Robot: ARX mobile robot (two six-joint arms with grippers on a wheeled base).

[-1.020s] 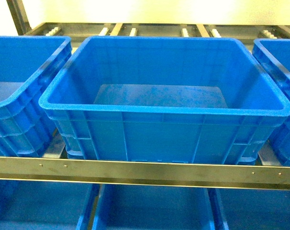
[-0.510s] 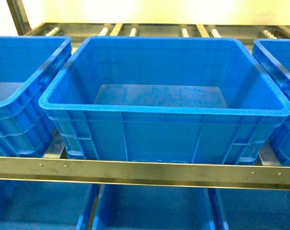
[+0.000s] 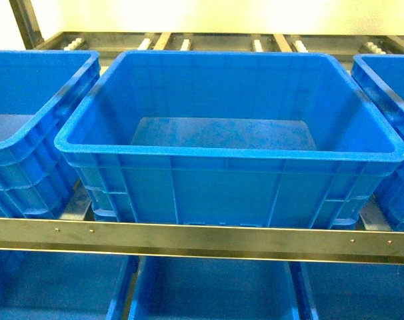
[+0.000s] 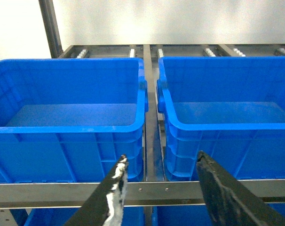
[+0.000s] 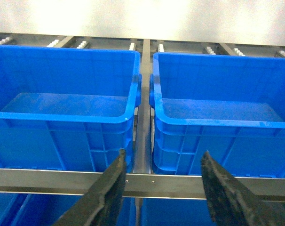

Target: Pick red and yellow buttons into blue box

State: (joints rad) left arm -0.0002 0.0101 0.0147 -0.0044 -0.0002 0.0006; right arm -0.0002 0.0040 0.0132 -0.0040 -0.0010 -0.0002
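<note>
Both grippers, left (image 4: 159,162) and right (image 5: 162,157), are held spread and empty before the shelf rail (image 3: 202,238); no buttons are seen, blue box (image 3: 232,155) bare.

Grey metal rack (image 3: 202,239), roller rails (image 3: 255,44) behind; pale, brightly lit wall (image 3: 222,15), possibly overexposed.
</note>
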